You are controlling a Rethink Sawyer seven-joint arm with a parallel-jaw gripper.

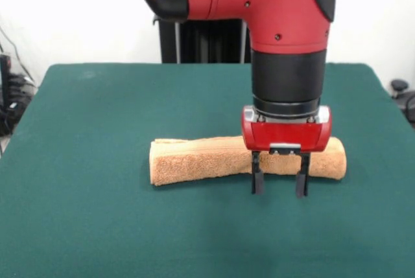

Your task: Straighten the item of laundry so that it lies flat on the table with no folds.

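Note:
The orange-tan towel (pixel 201 159) lies folded into a long, narrow strip across the middle of the dark green table (pixel 84 226), with woven bands showing near its left end. My gripper (pixel 280 187) hangs open in front of the strip's right part. Its two black fingers (pixel 257 177) stand apart with nothing between them, and their tips hang well above the table, in front of the towel. The tips touch neither the cloth nor the table. The gripper's red body hides part of the towel behind it.
Green table surface spreads wide on every side of the towel. Cables and dark equipment (pixel 11 96) sit off the table's left edge, and a dark object (pixel 403 96) sits off the right edge.

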